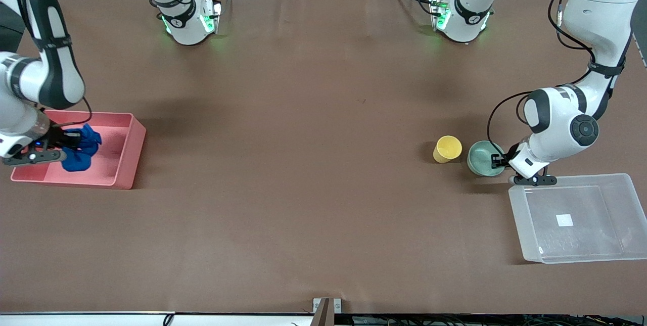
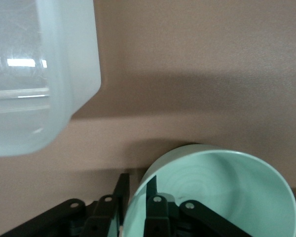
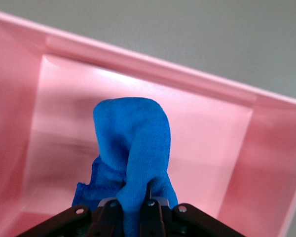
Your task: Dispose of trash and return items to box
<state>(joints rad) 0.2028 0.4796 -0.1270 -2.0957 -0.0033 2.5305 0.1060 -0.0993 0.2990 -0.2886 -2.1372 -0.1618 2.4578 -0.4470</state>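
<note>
Trash: blue cloth wad [image 1: 81, 151] is pinched in the right tool [image 3: 130, 205], above the pink bin [image 1: 129, 156] at the right arm's end of the worktop [image 1: 303, 113].
Items: left tool [image 2: 135, 210] is closing on the mint bowl's rim; yellow cup [image 1: 447, 149] stands just beside it.
Box: clear tub [image 1: 576, 217], nearer the front camera than the bowl.
Risk: a thin rim grip may let the bowl tilt or slip when lifted.
Views: only the left wrist view shows one finger inside the bowl, one outside.

**Object count, table surface**

Arms: 2, each with one gripper: left gripper [image 1: 500, 160], right gripper [image 1: 64, 140].
Blue cloth wad [image 1: 81, 150]: 1.
Yellow cup [image 1: 447, 149]: 1.
Mint-green bowl [image 1: 484, 158]: 1.
Pink bin [image 1: 124, 164]: 1.
Clear tub [image 1: 525, 225]: 1, carrying 1 white sticker [image 1: 564, 220].
Containers: 2. Loose items: 3.
</note>
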